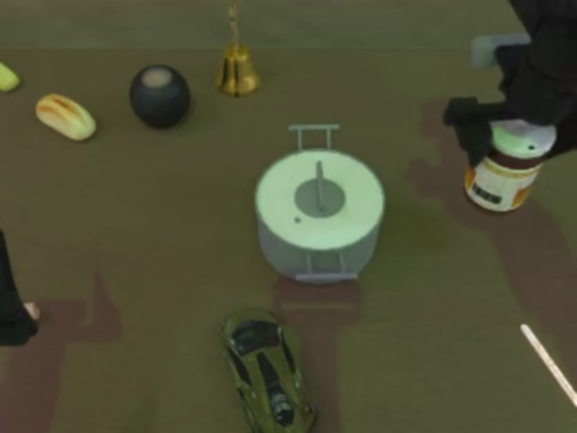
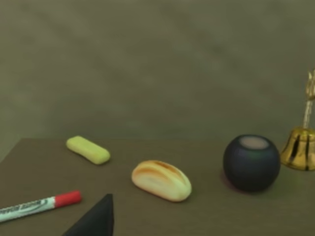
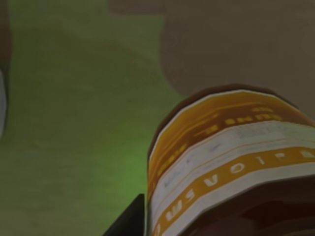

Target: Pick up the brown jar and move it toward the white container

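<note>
The brown jar [image 1: 505,176], with a white lid and a white-and-orange label, hangs tilted at the table's right side, with its shadow on the table below it. My right gripper [image 1: 509,135] is shut on its lid end. In the right wrist view the jar [image 3: 231,157] fills the lower right, with one black finger [image 3: 132,219] against its label. The white container [image 1: 319,212], a big pale cylinder with a grey disc, pin and wire handles, stands at the table's centre, well left of the jar. My left gripper [image 1: 13,316] rests parked at the left edge, open and holding nothing.
A dark ball [image 1: 160,95], gold bell [image 1: 237,70], bread roll [image 1: 65,116] and yellow block [image 1: 4,78] lie along the back left. A yellow-green toy car [image 1: 266,370] sits in front of the container. A white stick [image 1: 548,363] lies front right. A red-capped marker [image 2: 39,205] lies near my left gripper.
</note>
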